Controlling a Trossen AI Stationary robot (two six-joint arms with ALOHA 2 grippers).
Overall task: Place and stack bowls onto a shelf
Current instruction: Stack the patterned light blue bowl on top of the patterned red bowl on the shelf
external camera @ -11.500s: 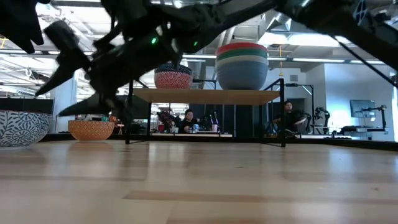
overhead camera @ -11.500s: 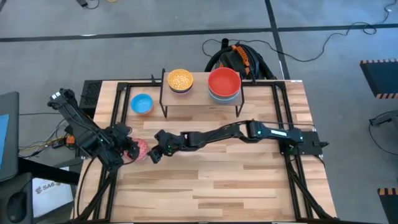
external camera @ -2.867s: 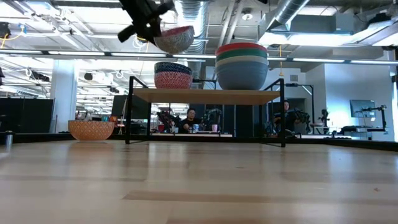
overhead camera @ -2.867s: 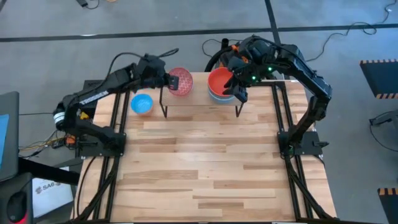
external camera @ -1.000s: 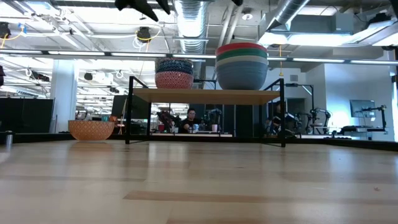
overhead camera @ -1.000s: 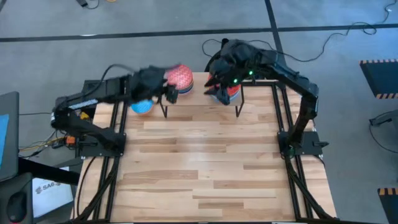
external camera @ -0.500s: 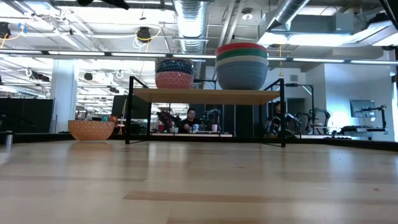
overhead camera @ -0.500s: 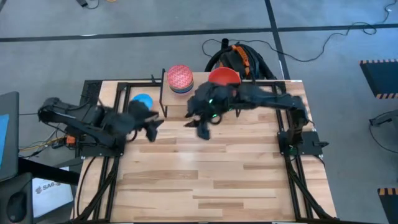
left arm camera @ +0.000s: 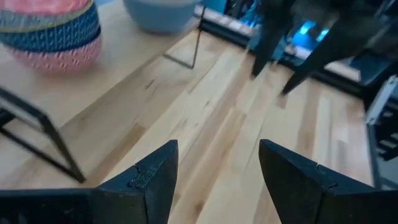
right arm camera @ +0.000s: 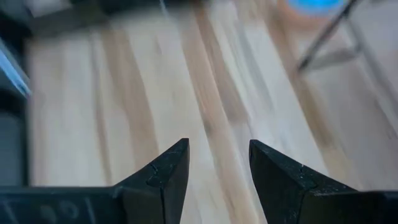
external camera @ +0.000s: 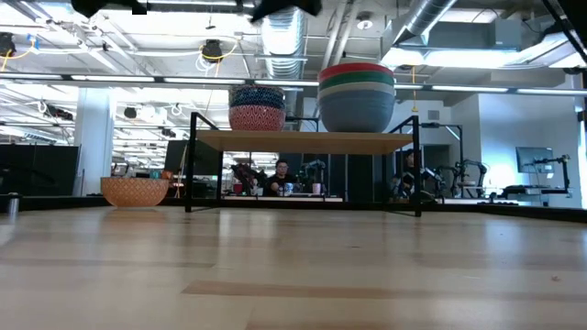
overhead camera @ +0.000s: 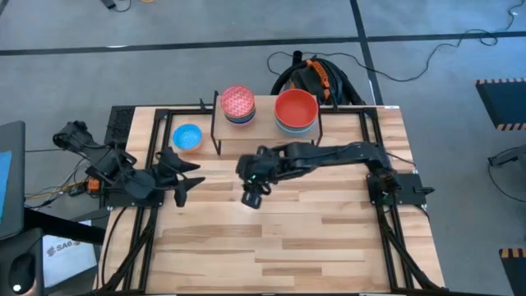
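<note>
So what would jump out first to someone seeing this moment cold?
Probably the tall stack of bowls on the right end of the shelf, red on top, with a shorter patterned stack at the left end. Next, one blue bowl sits alone on the table left of the shelf. Both arms hang over the table in front of it, left claw and right claw open and empty.

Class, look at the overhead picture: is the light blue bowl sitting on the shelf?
No, the light blue bowl sits on the tabletop beside the shelf.
</note>
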